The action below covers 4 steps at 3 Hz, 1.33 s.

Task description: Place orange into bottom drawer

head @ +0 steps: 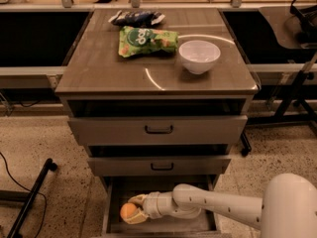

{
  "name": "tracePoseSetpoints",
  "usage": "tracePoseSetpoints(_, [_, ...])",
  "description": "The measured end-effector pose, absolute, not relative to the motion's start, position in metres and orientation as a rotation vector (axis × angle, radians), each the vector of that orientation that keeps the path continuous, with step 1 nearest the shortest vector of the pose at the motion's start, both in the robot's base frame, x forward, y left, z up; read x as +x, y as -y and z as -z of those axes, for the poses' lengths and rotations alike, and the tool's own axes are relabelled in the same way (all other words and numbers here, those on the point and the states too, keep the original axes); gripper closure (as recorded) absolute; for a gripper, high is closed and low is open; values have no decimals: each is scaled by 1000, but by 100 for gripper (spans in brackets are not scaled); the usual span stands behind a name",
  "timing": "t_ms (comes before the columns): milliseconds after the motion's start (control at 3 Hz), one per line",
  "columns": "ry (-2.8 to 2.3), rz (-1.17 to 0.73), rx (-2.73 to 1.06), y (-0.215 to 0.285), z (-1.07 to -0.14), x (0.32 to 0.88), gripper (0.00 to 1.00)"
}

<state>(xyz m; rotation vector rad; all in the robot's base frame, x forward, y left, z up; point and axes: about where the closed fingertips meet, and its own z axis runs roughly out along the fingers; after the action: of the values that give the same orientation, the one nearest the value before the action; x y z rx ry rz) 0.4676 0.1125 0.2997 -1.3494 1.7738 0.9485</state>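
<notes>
So starting from the left: the bottom drawer [108, 211] is pulled well out past the two black-handled drawers above it. I'd guess that's so the arm can reach in from the front without hitting them. Inside it, toward the left front, is the orange [127, 211], and the gripper [131, 210] has its two fingers clamped on it, one above and one below. It's low inside the walls, but I can't tell whether the fruit touches the floor. My read is it's basically at the drop spot, and all that's left is letting go. The white arm [213, 206] comes in low from the right, running under the middle drawer's [159, 165] front. Up top, the green snack bag [147, 40] and white bowl [199, 56] just sit there, not involved.
</notes>
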Motion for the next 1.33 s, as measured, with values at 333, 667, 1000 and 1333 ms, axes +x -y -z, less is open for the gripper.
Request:
tracePoseSetpoints(333, [-1758, -979, -1346, -99, -281, 483, 100])
tracePoseSetpoints(667, [-1793, -944, -1349, -91, -267, 496, 100])
tracePoseSetpoints(1000, [-1858, -894, -1337, -81, -249, 506, 100])
tracePoseSetpoints(1333, [-1943, -847, -1303, -71, -226, 514, 81])
